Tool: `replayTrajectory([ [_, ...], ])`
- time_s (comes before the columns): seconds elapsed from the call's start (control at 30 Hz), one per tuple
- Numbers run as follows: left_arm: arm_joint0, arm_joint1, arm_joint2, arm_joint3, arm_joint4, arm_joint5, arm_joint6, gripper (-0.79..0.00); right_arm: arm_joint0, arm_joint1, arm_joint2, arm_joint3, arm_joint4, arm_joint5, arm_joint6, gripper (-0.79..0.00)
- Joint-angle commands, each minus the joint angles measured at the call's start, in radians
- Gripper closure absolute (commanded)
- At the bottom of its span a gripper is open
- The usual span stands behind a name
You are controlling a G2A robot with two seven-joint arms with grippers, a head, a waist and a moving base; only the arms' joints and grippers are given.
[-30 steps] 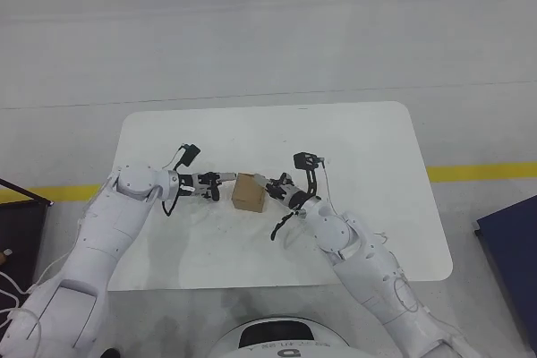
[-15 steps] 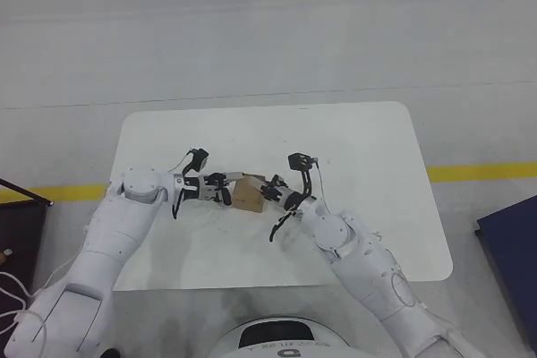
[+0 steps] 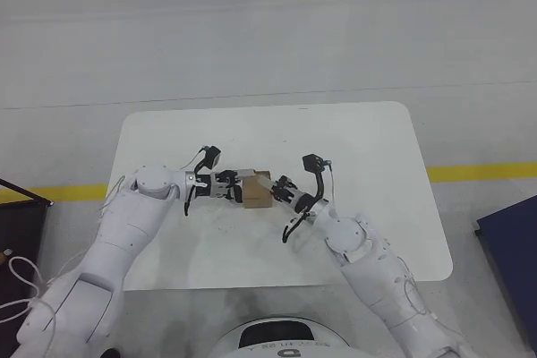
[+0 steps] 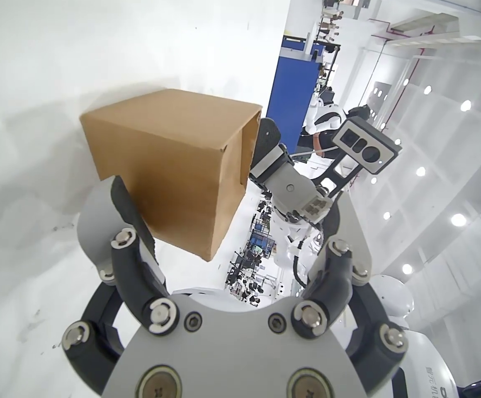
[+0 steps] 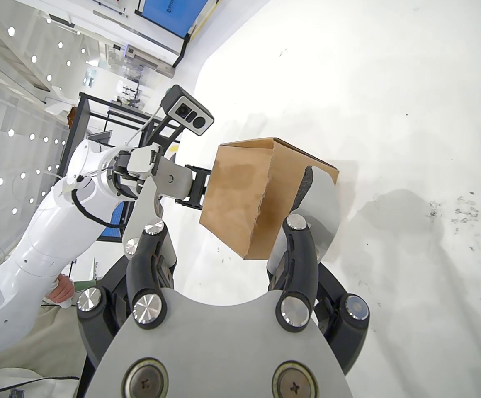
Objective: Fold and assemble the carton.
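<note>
A small brown carton [image 3: 258,191] sits at the middle of the white table [image 3: 367,143], about square with it, between both grippers. My left gripper [image 3: 229,186] is at its left end and open. In the left wrist view one finger [image 4: 126,205] touches the carton [image 4: 161,159] at a lower corner while the other finger [image 4: 342,246] stands well clear. My right gripper [image 3: 281,192] is at the carton's right end, also open. In the right wrist view one finger [image 5: 313,192] lies against the side of the carton [image 5: 240,192]; the other finger [image 5: 151,242] is apart from it.
A yellow floor line [image 3: 492,171] runs past both sides of the table. A dark frame [image 3: 4,224] stands off the left edge, and a blue panel [image 3: 524,259] off the right. The table has free room all around the carton.
My left gripper has moved right, up against the carton. The carton has shifted a little to the right and straightened, and the right gripper has backed off slightly with it.
</note>
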Motion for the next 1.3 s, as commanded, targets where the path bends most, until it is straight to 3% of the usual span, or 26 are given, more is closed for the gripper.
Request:
replayTrajectory([
  [0.0, -0.008, -0.005, 0.005, 0.011, -0.006, -0.005, 0.003, -0.785, -0.014, 0.004, 0.017, -0.017, 0.004, -0.005, -0.001, -0.594],
  [0.2, -0.032, -0.012, -0.004, 0.044, -0.020, -0.042, 0.027, -0.785, -0.067, 0.018, 0.066, -0.101, -0.002, -0.022, -0.010, -0.591],
  [0.27, -0.032, -0.004, -0.030, 0.062, -0.032, -0.065, 0.033, -0.785, -0.084, 0.021, 0.071, -0.142, -0.010, -0.031, -0.005, -0.539],
  [0.3, -0.030, 0.003, -0.050, 0.071, -0.045, -0.079, 0.035, -0.785, -0.089, 0.022, 0.067, -0.161, -0.019, -0.036, -0.001, -0.434],
  [0.37, -0.023, 0.021, -0.094, 0.075, -0.056, -0.110, 0.034, -0.785, -0.085, 0.023, 0.053, -0.178, -0.040, -0.033, 0.007, 0.000],
  [0.53, 0.018, 0.089, -0.223, -0.025, -0.015, -0.162, 0.017, -0.785, -0.001, 0.012, -0.032, -0.113, -0.157, 0.045, 0.001, 0.000],
  [1.27, 0.018, 0.089, -0.223, -0.025, -0.015, -0.162, 0.017, -0.785, 0.166, -0.025, -0.206, 0.049, -0.316, 0.195, 0.032, 0.000],
])
